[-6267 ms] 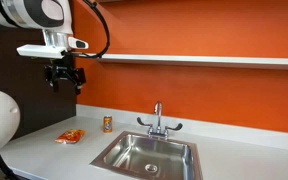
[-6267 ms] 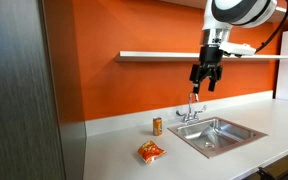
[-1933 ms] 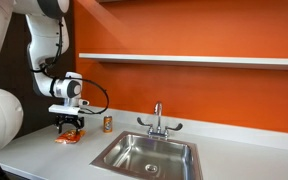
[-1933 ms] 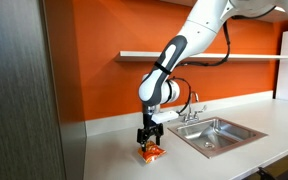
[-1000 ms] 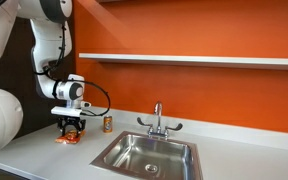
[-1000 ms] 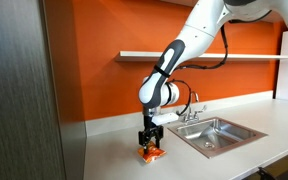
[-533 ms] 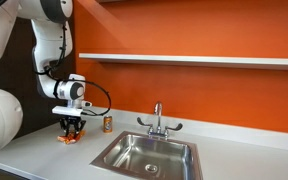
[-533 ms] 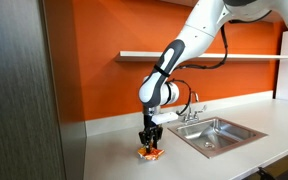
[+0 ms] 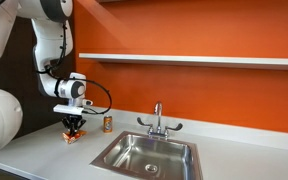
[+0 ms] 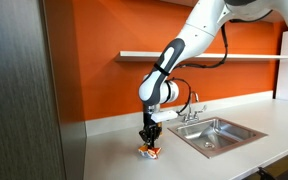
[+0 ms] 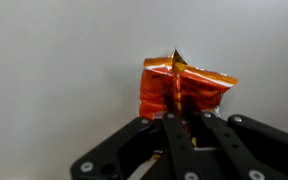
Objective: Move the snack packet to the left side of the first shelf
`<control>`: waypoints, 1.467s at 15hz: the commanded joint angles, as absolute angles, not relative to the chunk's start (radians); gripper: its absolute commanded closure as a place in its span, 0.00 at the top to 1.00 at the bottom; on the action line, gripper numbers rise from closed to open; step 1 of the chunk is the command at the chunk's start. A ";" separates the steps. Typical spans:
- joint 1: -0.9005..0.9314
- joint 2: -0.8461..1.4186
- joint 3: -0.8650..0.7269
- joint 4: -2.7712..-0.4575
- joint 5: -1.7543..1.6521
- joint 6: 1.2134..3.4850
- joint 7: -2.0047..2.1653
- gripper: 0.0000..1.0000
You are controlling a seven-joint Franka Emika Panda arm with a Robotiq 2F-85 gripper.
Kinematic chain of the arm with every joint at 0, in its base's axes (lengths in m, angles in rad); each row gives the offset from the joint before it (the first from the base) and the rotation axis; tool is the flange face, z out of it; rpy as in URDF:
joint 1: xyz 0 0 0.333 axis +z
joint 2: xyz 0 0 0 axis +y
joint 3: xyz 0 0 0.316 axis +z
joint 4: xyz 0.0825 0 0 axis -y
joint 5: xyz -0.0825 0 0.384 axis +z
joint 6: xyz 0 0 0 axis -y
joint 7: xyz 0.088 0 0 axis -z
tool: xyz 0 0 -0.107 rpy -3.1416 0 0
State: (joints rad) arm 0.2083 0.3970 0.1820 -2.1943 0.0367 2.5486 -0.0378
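Observation:
The snack packet (image 11: 184,88) is orange-red and crinkly, bunched into a ridge between the fingers of my gripper (image 11: 182,112) in the wrist view. The jaws stand close together, pinching the packet's middle. In both exterior views the gripper (image 9: 72,128) (image 10: 149,141) points straight down at the grey countertop with the packet (image 9: 71,138) (image 10: 150,151) under its tips, still on the counter. The first shelf (image 9: 194,60) (image 10: 199,55) is a long thin white board on the orange wall, well above the gripper.
A small upright can (image 9: 108,124) (image 10: 158,126) stands by the wall just beside the gripper. A steel sink (image 9: 149,157) (image 10: 219,134) with a faucet (image 9: 158,121) sits in the countertop. A dark panel (image 10: 24,90) stands at the counter's end.
The jaws have closed from wide apart onto the packet, squeezing it into a ridge. The arm has come down a long way to it.

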 commanded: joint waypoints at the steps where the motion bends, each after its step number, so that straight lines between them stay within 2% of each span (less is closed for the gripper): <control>1: 0.194 0.417 0.186 -2.184 0.032 2.560 -0.056 0.00; 14: 0.202 0.333 0.171 -2.206 0.018 2.523 -0.030 0.02; 22: 0.224 0.188 0.174 -2.271 0.003 2.481 0.013 0.02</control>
State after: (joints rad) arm 0.2148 0.2868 0.1708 -2.2137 0.0352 2.5252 -0.0333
